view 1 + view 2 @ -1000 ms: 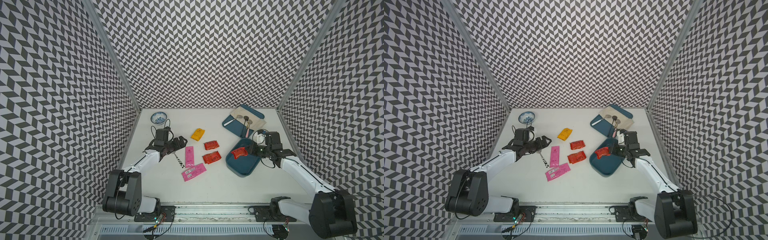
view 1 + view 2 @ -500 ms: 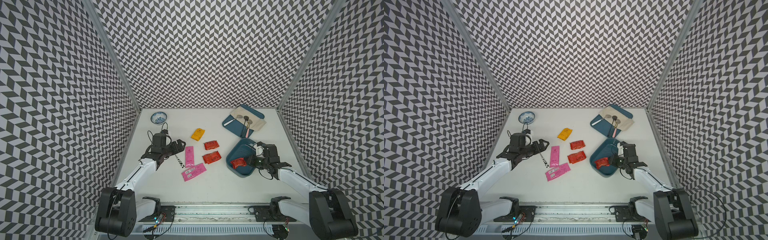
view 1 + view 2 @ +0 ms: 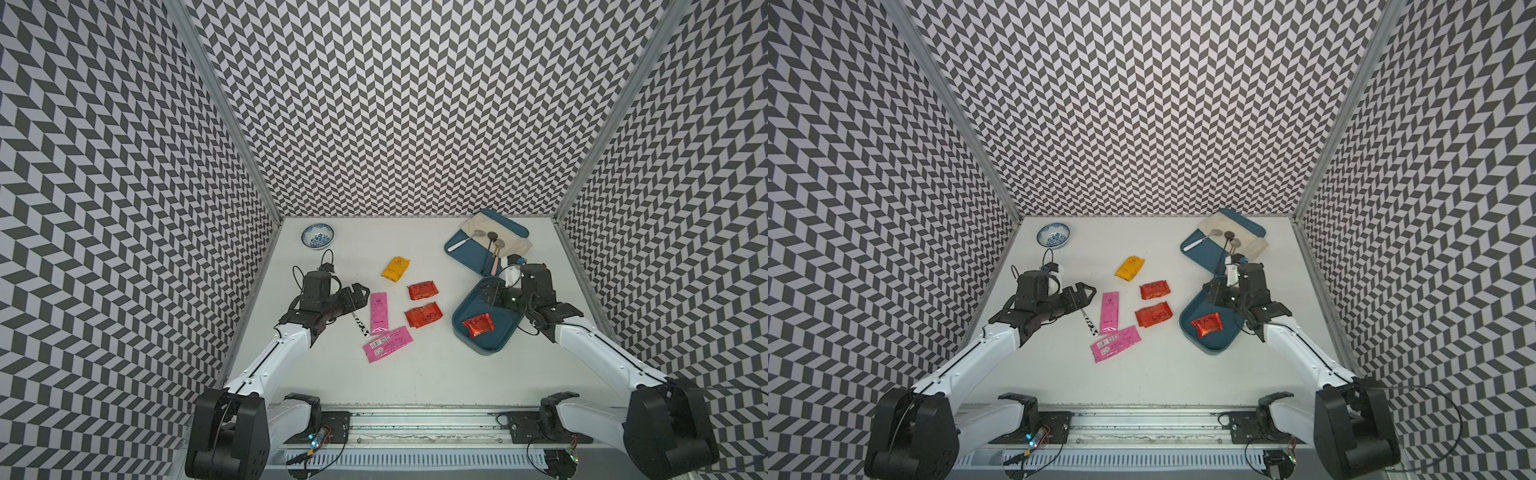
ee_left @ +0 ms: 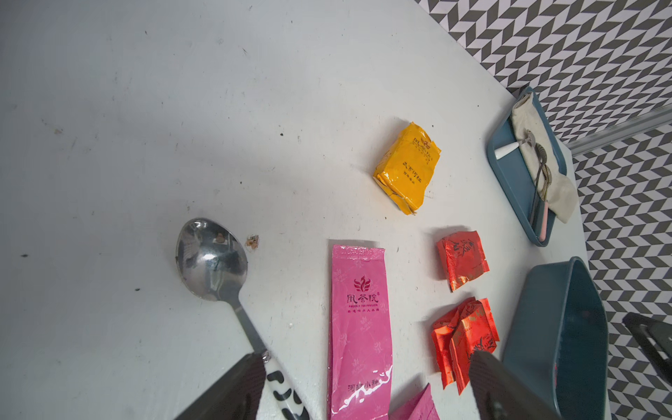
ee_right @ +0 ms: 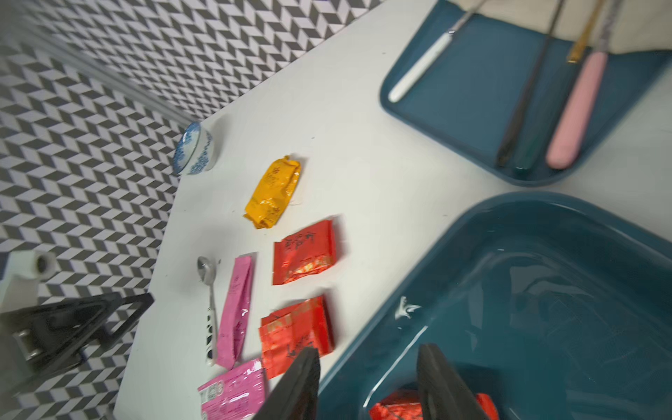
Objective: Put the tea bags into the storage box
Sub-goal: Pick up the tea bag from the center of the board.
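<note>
Tea bags [image 3: 423,314]: in both top views five lie loose on the desk [image 3: 436,382], at 9 o'clock of the storage box [image 3: 496,340]. A sixth, the red foil packet [image 3: 1206,325], lies flat inside the box. Right hand [image 3: 496,291] hovers over the box's 12 o'clock end, jaws parted and empty. Left hand [image 3: 360,294] is spread wide and empty, at 9 o'clock of the pink sachet [image 3: 378,313].

Left wrist view: the sachet [image 4: 358,327] is smooth, long and flat. The patterned spoon [image 4: 212,260] lies just beside it. Judgement: pinch the sachet across its narrow width, clear of the spoon handle.

Right wrist view: fingers [image 5: 302,378] stand apart above the boxed packet. The box walls are glossy and rounded. The crinkled red packet [image 5: 303,252] shows raised folds, likely easy to pinch. Judgement: lift the right hand clear of the box wall before reaching out.
</note>
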Controlling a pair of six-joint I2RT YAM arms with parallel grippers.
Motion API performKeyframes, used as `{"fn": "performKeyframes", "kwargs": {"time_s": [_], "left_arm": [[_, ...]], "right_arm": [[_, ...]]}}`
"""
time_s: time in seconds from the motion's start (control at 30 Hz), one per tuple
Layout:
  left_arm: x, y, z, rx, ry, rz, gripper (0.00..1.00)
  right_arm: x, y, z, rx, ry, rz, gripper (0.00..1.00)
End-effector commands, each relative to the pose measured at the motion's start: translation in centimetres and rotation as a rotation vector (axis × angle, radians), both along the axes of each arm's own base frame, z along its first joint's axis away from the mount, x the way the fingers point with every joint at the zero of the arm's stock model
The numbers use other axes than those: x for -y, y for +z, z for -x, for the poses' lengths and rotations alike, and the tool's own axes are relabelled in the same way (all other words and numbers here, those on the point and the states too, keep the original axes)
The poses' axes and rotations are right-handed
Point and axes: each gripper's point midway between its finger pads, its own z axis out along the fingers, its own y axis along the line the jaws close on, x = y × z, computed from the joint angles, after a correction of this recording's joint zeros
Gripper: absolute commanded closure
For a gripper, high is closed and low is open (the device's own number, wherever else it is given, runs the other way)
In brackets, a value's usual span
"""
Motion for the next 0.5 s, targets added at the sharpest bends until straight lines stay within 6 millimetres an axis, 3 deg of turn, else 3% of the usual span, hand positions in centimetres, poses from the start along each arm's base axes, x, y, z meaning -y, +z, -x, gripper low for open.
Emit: {"fn": "performKeyframes", "kwargs": {"time_s": [0.0,0.17,0.27,0.37,0.47], "left_arm": [[-0.1,-0.1,0.4,-0.005,-0.001,-0.002,0.07],[-0.1,0.1,0.2,-0.002,-0.007,-0.017,0.07],[-0.2,0.2,0.1,0.001,-0.007,-0.018,0.07],[-0.2,0.2,0.2,-0.001,-0.004,-0.017,0.07],[-0.6,-0.1,0.7,-0.004,0.006,-0.027,0.07]], "right_arm": [[-2.7,1.2,-0.8,0.016,0.055,-0.006,0.52],[-5.0,0.1,-2.4,-0.029,0.103,-0.001,0.54],[-6.5,-1.6,-3.4,-0.081,0.152,0.022,0.57],[-7.8,-4.0,-4.2,-0.147,0.192,0.036,0.68],[-8.6,-5.7,-5.0,-0.170,0.207,0.036,0.69]]}}
